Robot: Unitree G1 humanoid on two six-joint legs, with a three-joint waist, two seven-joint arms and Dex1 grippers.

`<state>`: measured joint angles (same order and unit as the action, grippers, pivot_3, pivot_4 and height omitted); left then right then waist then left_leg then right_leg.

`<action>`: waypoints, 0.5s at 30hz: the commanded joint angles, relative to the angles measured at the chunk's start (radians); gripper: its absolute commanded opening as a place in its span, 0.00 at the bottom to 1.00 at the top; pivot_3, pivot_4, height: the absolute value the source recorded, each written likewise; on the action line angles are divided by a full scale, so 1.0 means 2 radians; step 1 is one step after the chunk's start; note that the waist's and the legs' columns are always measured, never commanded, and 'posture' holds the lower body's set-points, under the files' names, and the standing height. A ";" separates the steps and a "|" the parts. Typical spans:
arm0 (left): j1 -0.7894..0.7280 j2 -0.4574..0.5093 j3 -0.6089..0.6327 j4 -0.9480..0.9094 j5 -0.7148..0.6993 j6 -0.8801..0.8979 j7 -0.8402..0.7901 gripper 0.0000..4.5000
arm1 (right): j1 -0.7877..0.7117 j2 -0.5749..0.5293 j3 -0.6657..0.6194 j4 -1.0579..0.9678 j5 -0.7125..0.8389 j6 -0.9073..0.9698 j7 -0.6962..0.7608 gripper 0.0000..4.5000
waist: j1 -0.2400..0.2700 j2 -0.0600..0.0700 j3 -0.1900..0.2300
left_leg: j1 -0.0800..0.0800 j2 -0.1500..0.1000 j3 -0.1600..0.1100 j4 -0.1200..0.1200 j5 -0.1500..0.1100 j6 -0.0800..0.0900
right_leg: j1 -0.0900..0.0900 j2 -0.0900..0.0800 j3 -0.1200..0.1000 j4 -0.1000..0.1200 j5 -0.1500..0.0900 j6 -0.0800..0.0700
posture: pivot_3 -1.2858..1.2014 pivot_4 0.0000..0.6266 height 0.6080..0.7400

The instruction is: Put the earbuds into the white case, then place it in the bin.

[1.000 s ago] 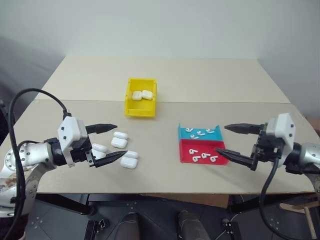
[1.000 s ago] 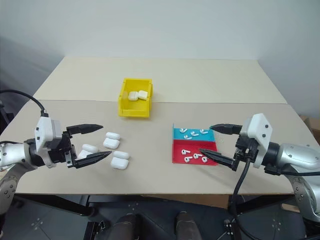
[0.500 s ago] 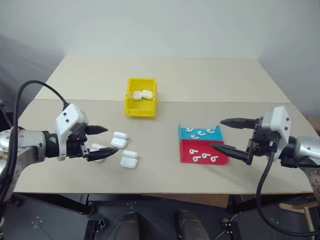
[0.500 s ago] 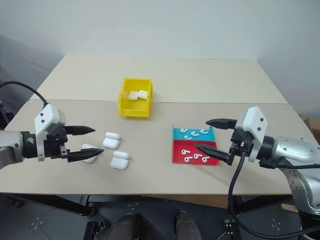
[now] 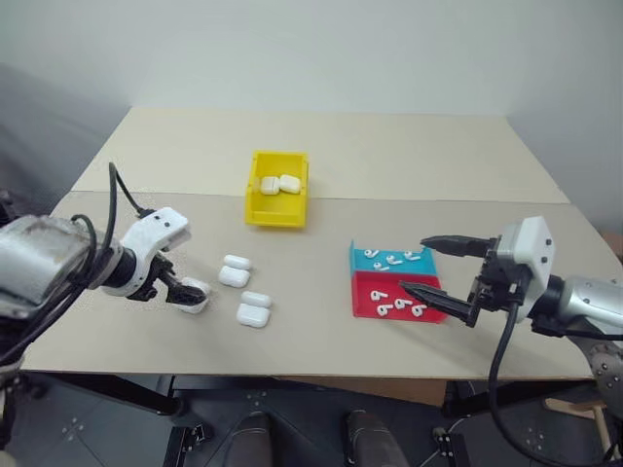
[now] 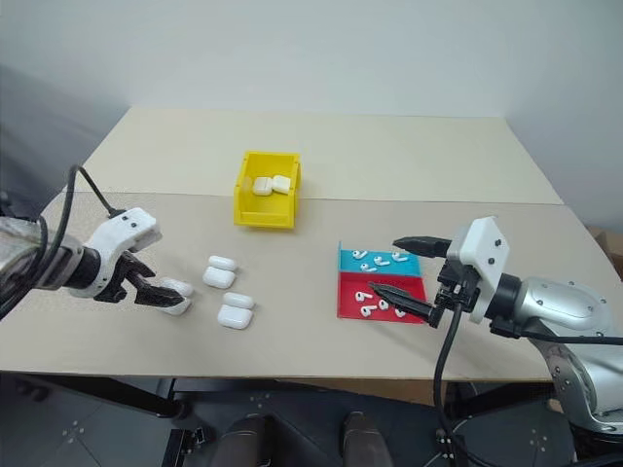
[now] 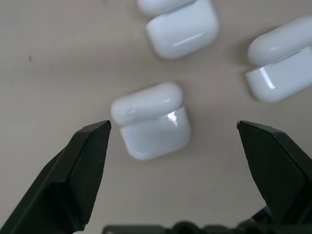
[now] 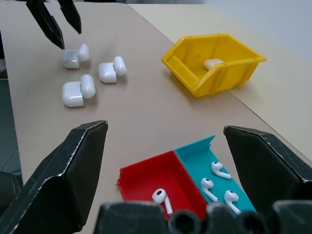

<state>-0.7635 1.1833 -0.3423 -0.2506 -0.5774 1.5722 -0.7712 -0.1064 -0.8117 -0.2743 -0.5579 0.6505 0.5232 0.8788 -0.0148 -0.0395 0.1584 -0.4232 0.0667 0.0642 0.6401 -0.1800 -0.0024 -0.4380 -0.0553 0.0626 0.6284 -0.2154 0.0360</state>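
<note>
Two open grippers, left one poised over a white case, nothing held.

Left gripper [image 7: 173,129] points steeply down, jaws spread wide and empty, straddling the white case [image 7: 150,120] on the table [image 5: 389,156] (lid looks flipped open, two more cases near). Best bet: drop straight, centre the body between the fingers [image 7: 85,161], close on the base not the lid. Right gripper [image 6: 409,272] sits roughly level, wide and empty, just over the red tray [image 6: 352,309] and cyan tray [image 6: 347,263] with the earbuds [image 6: 380,261]. Bin [image 5: 255,212] further back, well apart, already has cases in it.
</note>
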 commanded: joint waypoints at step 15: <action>-0.046 -0.099 -0.047 0.122 0.027 0.021 0.107 1.00 | 0.003 0.006 0.001 -0.029 -0.003 -0.019 -0.016 0.99 | 0.003 0.000 0.000 | 0.001 0.000 -0.001 0.001 0.000 0.000 | 0.001 0.000 0.000 0.001 0.000 0.000 | 0.52 0.24 1.00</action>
<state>-0.8421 0.9934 -0.4489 -0.0261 -0.5363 1.6117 -0.5836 -0.0992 -0.8018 -0.2502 -0.5817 0.6455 0.5094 0.8599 -0.0089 -0.0395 0.1584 -0.4222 0.0660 0.0624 0.6418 -0.1799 -0.0022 -0.4366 -0.0549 0.0626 0.6307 -0.2152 0.0359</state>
